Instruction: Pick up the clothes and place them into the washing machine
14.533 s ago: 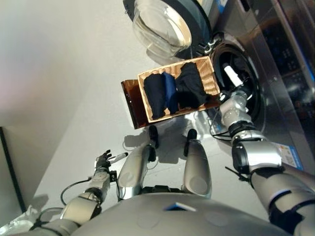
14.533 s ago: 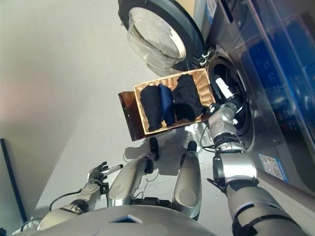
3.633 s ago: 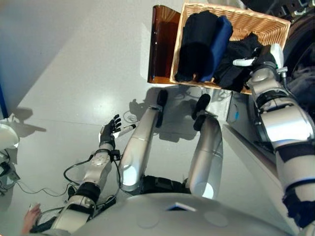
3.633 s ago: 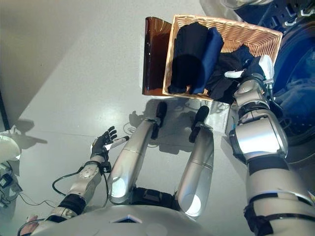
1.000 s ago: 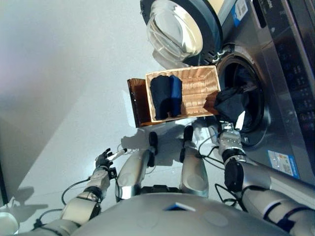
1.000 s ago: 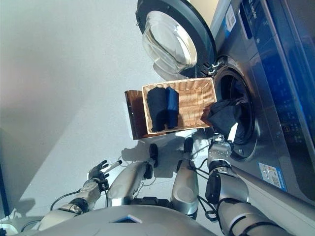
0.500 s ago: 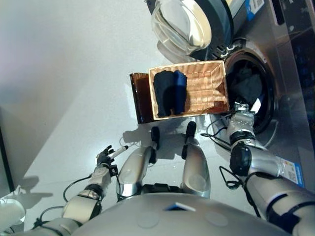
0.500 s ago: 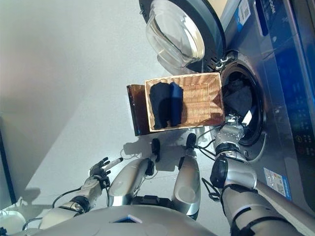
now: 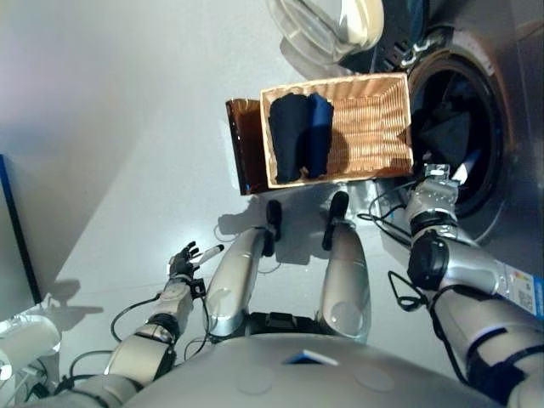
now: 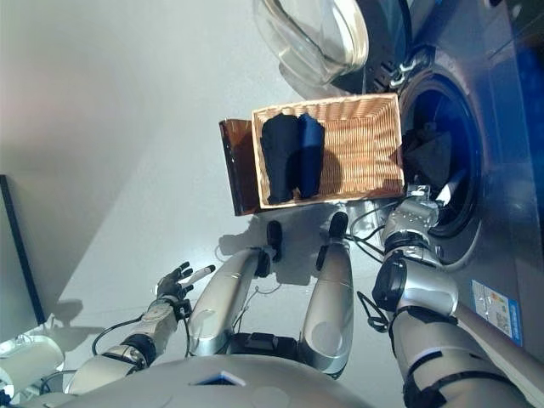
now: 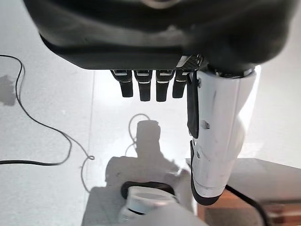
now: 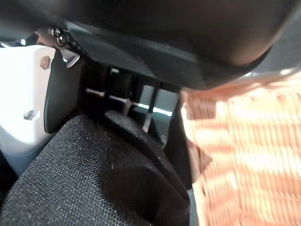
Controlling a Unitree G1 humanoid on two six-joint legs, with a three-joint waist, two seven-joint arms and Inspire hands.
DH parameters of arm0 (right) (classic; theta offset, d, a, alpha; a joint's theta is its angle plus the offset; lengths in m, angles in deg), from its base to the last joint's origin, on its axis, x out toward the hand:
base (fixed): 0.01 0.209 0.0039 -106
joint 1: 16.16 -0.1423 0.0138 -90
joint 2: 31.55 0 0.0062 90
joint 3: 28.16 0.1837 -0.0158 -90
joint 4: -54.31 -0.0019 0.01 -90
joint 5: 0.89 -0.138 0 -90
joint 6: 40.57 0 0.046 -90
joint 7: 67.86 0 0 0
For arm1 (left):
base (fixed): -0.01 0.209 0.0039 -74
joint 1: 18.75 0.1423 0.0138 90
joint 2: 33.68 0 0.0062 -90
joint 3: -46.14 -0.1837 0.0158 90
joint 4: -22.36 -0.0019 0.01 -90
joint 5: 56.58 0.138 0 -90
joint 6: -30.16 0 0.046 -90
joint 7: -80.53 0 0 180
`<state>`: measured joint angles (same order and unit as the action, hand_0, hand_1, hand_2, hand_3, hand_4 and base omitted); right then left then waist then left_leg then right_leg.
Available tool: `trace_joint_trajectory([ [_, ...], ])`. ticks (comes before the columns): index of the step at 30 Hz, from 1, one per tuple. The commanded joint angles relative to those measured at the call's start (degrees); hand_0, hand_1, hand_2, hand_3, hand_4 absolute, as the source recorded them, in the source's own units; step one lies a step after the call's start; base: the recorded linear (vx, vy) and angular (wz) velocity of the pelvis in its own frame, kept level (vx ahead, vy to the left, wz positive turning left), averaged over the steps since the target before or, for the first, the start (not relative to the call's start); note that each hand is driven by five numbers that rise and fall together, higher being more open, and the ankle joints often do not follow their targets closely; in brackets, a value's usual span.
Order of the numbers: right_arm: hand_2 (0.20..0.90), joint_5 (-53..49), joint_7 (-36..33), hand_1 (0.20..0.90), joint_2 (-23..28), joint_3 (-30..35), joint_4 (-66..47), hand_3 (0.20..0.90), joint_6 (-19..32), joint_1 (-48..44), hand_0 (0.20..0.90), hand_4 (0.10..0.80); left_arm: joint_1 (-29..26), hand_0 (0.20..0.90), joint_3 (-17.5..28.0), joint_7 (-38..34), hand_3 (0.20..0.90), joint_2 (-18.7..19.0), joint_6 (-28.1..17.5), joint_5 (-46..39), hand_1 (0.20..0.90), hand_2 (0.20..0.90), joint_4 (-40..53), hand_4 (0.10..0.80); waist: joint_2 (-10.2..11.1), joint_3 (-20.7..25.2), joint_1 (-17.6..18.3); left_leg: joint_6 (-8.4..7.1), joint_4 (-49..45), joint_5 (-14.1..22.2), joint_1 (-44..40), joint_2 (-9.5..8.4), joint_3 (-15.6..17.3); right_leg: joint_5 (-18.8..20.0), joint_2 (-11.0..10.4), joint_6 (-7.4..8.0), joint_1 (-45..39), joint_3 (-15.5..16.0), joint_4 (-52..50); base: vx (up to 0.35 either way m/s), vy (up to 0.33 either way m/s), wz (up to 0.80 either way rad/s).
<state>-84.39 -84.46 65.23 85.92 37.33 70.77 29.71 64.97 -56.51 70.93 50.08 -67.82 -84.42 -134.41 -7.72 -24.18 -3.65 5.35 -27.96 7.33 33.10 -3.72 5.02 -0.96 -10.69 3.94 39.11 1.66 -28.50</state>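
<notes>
Pale grey glossy floor (image 9: pixel 110 127) — bright light glares off it; a dark panel (image 9: pixel 17 221) stands at its left edge.

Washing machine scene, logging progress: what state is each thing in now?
Washing machine door: swung open.
Drum: open, dark garment at its mouth.
Wicker basket: holds two folded clothes, right half bare.
Right robot hand: shut on the dark garment.
Left robot hand: open, idle.

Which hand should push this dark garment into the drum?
The right hand. It is at the washing machine's open drum with the dark garment against its fingers. The left hand hangs open over the floor, far from the basket.
</notes>
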Motion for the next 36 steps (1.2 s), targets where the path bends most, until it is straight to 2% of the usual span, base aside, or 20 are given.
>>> trace_joint_trajectory([
  [1,0.2,2.1,-1.0,0.2,4.9,-0.9,-0.8,0.2,2.5,-2.1,0.2,0.3,5.1,0.9,-3.1,-0.5,0.9,0.8,-0.5,0.0,0.9,0.9,0.4,0.8,-0.8,3.7,-0.9,-5.47,-2.3,-0.5,4.3,2.63,-2.0,-4.1,0.7,-0.69,-0.8,-1.3,-3.8,0.036,0.008,0.03],
  [2,0.2,1.9,-1.1,0.2,4.8,-1.0,-0.4,0.2,2.7,-2.7,0.2,0.3,5.1,0.9,-3.3,-0.6,0.9,0.8,-0.5,-0.2,0.9,0.9,0.5,0.8,-1.0,3.7,-1.1,-5.46,-2.8,-0.1,4.7,2.53,-2.0,-4.5,0.8,-0.72,-0.2,-1.5,-4.4,-0.051,0.019,0.02],
  [3,0.2,1.6,-1.3,0.2,5.1,-1.1,0.0,0.2,3.0,-3.4,0.2,0.3,5.3,0.9,-3.6,-0.5,0.9,0.9,-0.6,-0.4,0.9,0.9,0.9,0.8,-1.3,3.3,-1.1,-5.23,-2.9,-1.2,5.6,2.54,-1.4,-3.5,0.6,-1.1,0.9,-1.4,-4.7,0.0,0.0,0.0],
  [5,0.2,0.8,-1.5,0.2,5.4,-0.7,0.1,0.2,3.7,-4.5,0.2,0.3,5.3,0.9,-3.8,-0.7,0.9,0.9,-0.8,-0.6,0.9,0.9,1.6,0.8,-1.8,3.7,-1.3,-5.44,-3.3,-0.2,6.2,2.2,-1.7,-4.7,0.7,-0.96,1.7,-2.0,-5.6,-0.037,0.035,-0.02],
  [6,0.2,0.4,-1.6,0.2,5.7,-0.5,-0.1,0.2,4.0,-5.0,0.2,0.3,5.4,0.9,-3.9,-0.8,0.9,1.0,-1.0,-0.9,0.9,0.9,2.0,0.8,-2.1,3.5,-1.3,-5.26,-3.4,-1.2,7.3,2.15,-1.3,-3.9,0.5,-1.27,2.8,-1.8,-5.9,-0.03,0.032,-0.03],
  [7,0.2,0.1,-1.6,0.2,6.0,-0.3,-0.2,0.2,4.3,-5.3,0.2,0.3,5.5,0.9,-4.0,-0.9,0.9,1.0,-1.2,-1.1,0.9,0.9,2.3,0.8,-2.3,4.0,-1.4,-5.5,-3.7,0.0,7.2,1.96,-1.7,-5.2,0.6,-1.01,2.8,-2.3,-6.5,-0.02,0.028,0.11],
  [11,0.2,-0.5,-2.0,0.2,8.2,0.7,-0.4,0.2,5.7,-6.3,0.2,0.3,6.0,0.9,-4.5,-1.0,0.9,1.0,-1.5,-1.2,0.9,0.9,3.1,0.8,-3.1,4.7,-1.7,-5.44,-3.5,-0.1,8.2,1.44,-1.7,-5.5,0.4,-0.95,3.9,-2.4,-7.0,-0.012,0.021,0.07],
  [12,0.2,-0.8,-2.1,0.2,8.9,0.9,-0.7,0.2,6.1,-6.6,0.2,0.3,5.8,0.9,-4.9,-1.1,0.9,1.2,-1.6,-1.1,0.9,0.9,3.1,0.8,-3.3,4.6,-1.5,-5.21,-3.3,-1.5,8.9,1.52,-1.3,-4.1,0.2,-1.27,4.5,-2.1,-6.7,0.0,0.0,0.0],
  [13,0.2,-0.9,-2.1,0.2,10.0,1.2,-0.4,0.2,6.3,-6.8,0.2,0.3,5.8,0.9,-4.9,-1.0,0.9,1.2,-1.6,-1.0,0.9,0.9,3.1,0.8,-3.4,5.1,-1.6,-5.43,-3.3,-0.3,8.6,1.28,-1.9,-5.3,0.5,-0.98,4.3,-2.7,-7.0,0.0,0.0,0.0],
  [19,0.2,-1.3,-2.8,0.2,15.0,1.8,-0.4,0.2,7.9,-8.6,0.2,0.3,6.1,0.9,-5.1,-1.1,0.9,1.5,-1.7,-0.7,0.9,0.9,3.7,0.8,-3.4,5.9,-1.5,-5.13,-2.9,-0.4,8.9,0.89,-1.9,-5.3,0.5,-1.04,5.0,-3.2,-7.3,0.003,0.008,-0.01],
  [20,0.2,-1.4,-3.0,0.2,15.7,2.0,-0.6,0.2,8.3,-8.8,0.2,0.3,6.2,0.9,-5.1,-1.1,0.9,1.5,-1.8,-0.7,0.9,0.9,3.6,0.8,-3.5,5.6,-1.3,-4.87,-2.9,-1.6,9.5,0.99,-1.4,-4.1,0.3,-1.32,5.7,-2.9,-7.1,0.0,0.0,0.0],
  [21,0.2,-1.7,-3.4,0.2,16.1,2.2,-1.2,0.2,9.2,-9.1,0.2,0.3,6.2,0.9,-5.2,-1.3,0.9,1.5,-1.9,-0.9,0.9,0.9,3.7,0.8,-3.5,6.0,-1.3,-4.99,-3.2,-0.5,9.2,0.83,-1.9,-5.3,0.6,-1.1,5.4,-3.6,-7.6,-0.099,0.035,0.01],
  [22,0.2,-2.0,-3.6,0.2,16.3,2.5,-1.7,0.2,9.8,-9.0,0.2,0.3,6.4,0.9,-5.2,-1.3,0.9,1.4,-1.8,-0.9,0.9,0.9,3.6,0.8,-3.5,5.7,-1.1,-4.78,-3.4,-1.4,9.7,0.95,-1.4,-4.4,0.3,-1.38,5.9,-3.2,-7.7,-0.002,0.027,0.04],
  [25,0.2,-3.1,-4.3,0.2,16.9,3.8,-2.3,0.2,11.4,-8.9,0.2,0.3,6.5,0.9,-5.2,-1.4,0.9,1.4,-1.7,-0.9,0.9,0.9,3.4,0.8,-3.5,6.4,-0.9,-4.84,-3.9,0.0,9.4,0.73,-1.7,-5.5,0.4,-1.16,5.6,-3.8,-8.2,0.032,0.023,0.0],
  [29,0.2,-2.7,-6.4,0.2,17.9,4.3,-1.4,0.2,12.1,-9.0,0.2,0.3,6.3,0.9,-5.1,-1.7,0.9,1.7,-1.7,-0.9,0.9,0.9,3.2,0.8,-3.7,6.4,-0.6,-4.53,-4.2,-0.6,9.8,0.75,-1.0,-4.5,0.2,-1.37,6.1,-3.6,-8.2,-0.019,0.033,0.01],
  [31,0.2,-2.8,-7.0,0.2,17.8,4.8,-1.8,0.2,12.8,-8.9,0.2,0.3,6.2,0.9,-5.0,-1.9,0.9,1.6,-1.7,-1.0,0.9,0.9,3.1,0.8,-3.8,6.9,-0.6,-4.64,-4.1,0.5,9.3,0.51,-1.4,-5.4,0.4,-1.06,5.7,-4.3,-8.3,0.047,0.031,-0.03],
  [32,0.2,-3.1,-7.1,0.2,17.8,5.1,-2.0,0.2,13.1,-8.9,0.2,0.3,6.3,0.9,-5.1,-1.8,0.9,1.5,-1.7,-1.1,0.9,0.9,3.2,0.8,-3.9,6.8,-0.5,-4.43,-4.0,-0.5,9.7,0.59,-0.9,-4.4,0.2,-1.3,6.2,-3.9,-8.1,0.004,0.034,-0.01],
  [33,0.2,-3.4,-7.2,0.2,18.0,5.3,-2.1,0.2,13.3,-9.0,0.2,0.3,6.2,0.9,-5.1,-1.8,0.9,1.5,-1.7,-1.2,0.9,0.9,3.3,0.8,-3.9,7.2,-0.5,-4.6,-4.0,0.5,9.3,0.38,-1.3,-5.4,0.4,-1.06,5.7,-4.4,-8.2,-0.084,0.04,-0.01],
  [36,0.2,-3.7,-7.7,0.2,17.7,5.6,-3.3,0.2,14.3,-9.1,0.2,0.3,6.5,0.9,-5.2,-1.8,0.9,1.3,-1.5,-1.8,0.9,0.9,3.0,0.8,-4.1,7.3,-0.5,-4.32,-3.6,-0.4,9.6,0.39,-0.6,-4.4,0.2,-1.26,6.0,-3.9,-7.7,0.001,0.032,0.0],
])
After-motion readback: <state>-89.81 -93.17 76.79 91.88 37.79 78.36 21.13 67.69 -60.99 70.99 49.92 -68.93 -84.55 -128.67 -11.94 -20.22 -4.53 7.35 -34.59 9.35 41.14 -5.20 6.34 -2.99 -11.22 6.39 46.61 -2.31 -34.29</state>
